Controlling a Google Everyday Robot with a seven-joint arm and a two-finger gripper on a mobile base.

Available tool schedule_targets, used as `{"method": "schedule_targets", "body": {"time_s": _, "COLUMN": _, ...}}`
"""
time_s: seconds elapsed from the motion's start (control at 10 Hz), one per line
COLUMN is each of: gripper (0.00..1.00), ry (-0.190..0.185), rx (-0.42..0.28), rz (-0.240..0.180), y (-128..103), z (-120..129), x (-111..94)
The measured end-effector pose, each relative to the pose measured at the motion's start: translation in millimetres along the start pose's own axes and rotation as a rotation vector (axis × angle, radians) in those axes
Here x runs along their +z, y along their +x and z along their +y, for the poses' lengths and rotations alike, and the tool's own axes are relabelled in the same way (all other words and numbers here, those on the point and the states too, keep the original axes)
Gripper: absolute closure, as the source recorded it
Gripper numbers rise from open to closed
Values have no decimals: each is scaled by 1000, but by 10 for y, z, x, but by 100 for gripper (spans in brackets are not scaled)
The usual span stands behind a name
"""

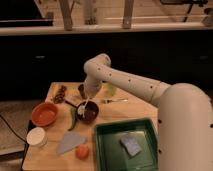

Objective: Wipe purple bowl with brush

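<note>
The purple bowl (89, 112) sits near the middle of the wooden table (55, 160), right of the orange bowl (44, 113). My white arm reaches in from the right and bends down over it. My gripper (88, 97) hangs just above the bowl's far rim. It holds the brush (82, 107), whose white head dips into the bowl's left inside and whose pale handle runs up to the gripper.
A green tray (107, 150) at the front right holds a blue-grey sponge (131, 145). A silvery utensil (116, 101) lies right of the bowl. A small dark cup (81, 90), a white cup (36, 136), a grey cloth (69, 142) and an orange fruit (82, 151) stand around.
</note>
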Motion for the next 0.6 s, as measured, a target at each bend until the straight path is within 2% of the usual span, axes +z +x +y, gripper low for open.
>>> {"method": "schedule_targets", "body": {"time_s": 0.2, "gripper": 99, "ry": -6, "rx": 17, "rz": 0, "y": -28, "z": 193, "x": -19}}
{"method": "schedule_targets", "body": {"time_s": 0.6, "gripper": 99, "ry": -42, "rx": 125, "rz": 9, "y": 227, "z": 728, "x": 17}}
